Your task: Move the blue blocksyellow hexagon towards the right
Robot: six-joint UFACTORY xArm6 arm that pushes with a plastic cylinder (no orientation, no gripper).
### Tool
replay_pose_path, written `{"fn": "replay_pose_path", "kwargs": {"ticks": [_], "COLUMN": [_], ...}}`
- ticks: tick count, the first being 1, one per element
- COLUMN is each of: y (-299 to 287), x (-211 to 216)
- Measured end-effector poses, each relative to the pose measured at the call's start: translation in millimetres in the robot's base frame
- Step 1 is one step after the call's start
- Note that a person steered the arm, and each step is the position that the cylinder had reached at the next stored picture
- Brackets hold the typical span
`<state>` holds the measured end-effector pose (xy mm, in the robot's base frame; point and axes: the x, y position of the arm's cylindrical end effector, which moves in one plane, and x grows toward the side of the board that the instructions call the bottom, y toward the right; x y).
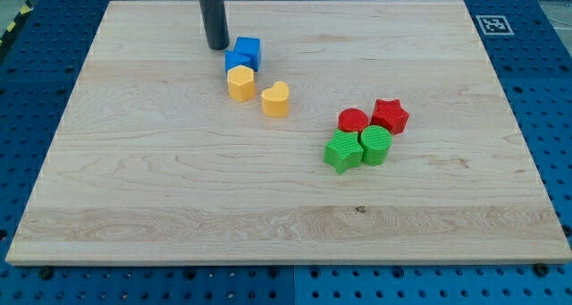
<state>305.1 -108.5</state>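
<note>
Two blue blocks touch each other near the view's top: a blue cube (248, 50) and a second blue block (235, 61) just left and below it. The yellow hexagon (240, 83) sits right below them, touching the lower blue block. My tip (217, 46) rests on the board just left of the blue blocks, very close to them; I cannot tell if it touches.
A yellow heart (276, 99) lies right of the hexagon. Further right is a cluster: a red cylinder (353, 121), a red star (390, 115), a green star (342, 151), a green cylinder (376, 145). The wooden board (161, 207) lies on a blue perforated table.
</note>
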Motion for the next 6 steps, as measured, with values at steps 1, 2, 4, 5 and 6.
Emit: {"fn": "replay_pose_path", "kwargs": {"ticks": [1, 2, 4, 5, 6], "y": [15, 36, -14, -67, -65], "x": [9, 12, 1, 7, 27]}}
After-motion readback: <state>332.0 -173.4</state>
